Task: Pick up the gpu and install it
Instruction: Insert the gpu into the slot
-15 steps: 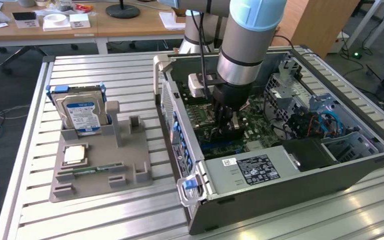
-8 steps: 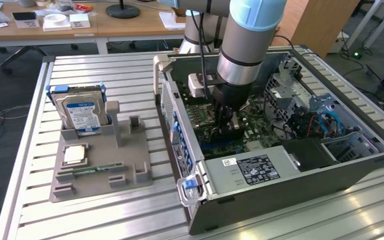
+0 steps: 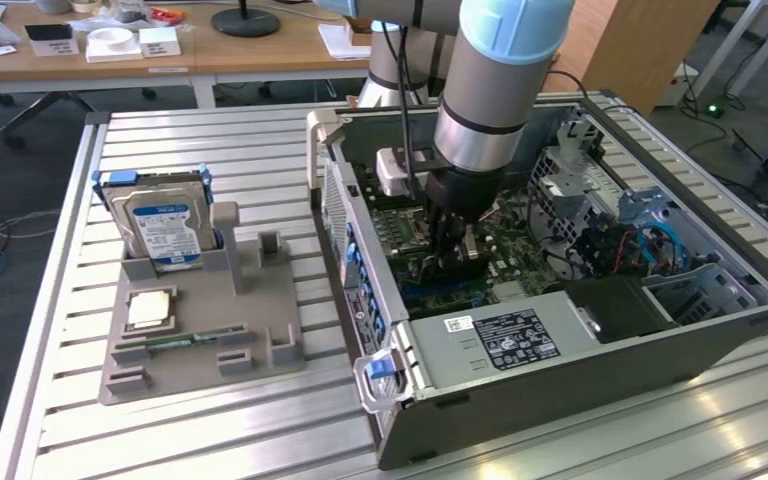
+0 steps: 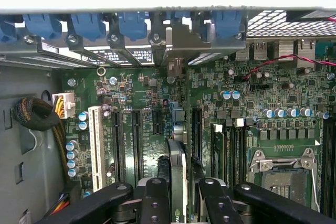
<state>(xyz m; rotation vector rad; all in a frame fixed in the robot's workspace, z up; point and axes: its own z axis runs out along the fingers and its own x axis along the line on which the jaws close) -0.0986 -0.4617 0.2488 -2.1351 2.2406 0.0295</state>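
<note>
Slatted aluminium tabletop [image 3: 224, 140] carries everything, with wooden desks and office clutter behind it. Nearest the exterior camera stands one open computer case [image 3: 584, 380] lying on its side, its power supply [image 3: 504, 335] with a white label at the near end. Beside it, on the exterior view's left, sits one grey parts holder [image 3: 197, 340]; it keeps one hard drive [image 3: 164, 225] with a blue-white label standing upright at its far end, one small square processor [image 3: 148, 310] lying flat, and one thin green memory stick [image 3: 177, 340] near its front.

Farther in, the single arm reaches down into the case, and its gripper [image 3: 454, 250] hangs just above the green motherboard [image 3: 518, 250].

From the wrist view, the gripper [image 4: 178, 192] is narrowly closed with its black fingers [image 4: 155, 198] pinching the gpu [image 4: 177, 174] between them. The gpu shows edge-on as one slim dark card with a paler strip along its edge, upright on its long edge. Its long axis runs away from the camera toward the row of blue latches [image 4: 131, 24] at the case's rear wall, parallel to the dark expansion slots [image 4: 136, 140] and the single white slot [image 4: 95, 145]. It stands over the board between those slots and the memory slots [image 4: 231, 150]; whether it touches a slot cannot be told. Beyond, one empty processor socket [image 4: 286, 169] lies to the side.
</note>
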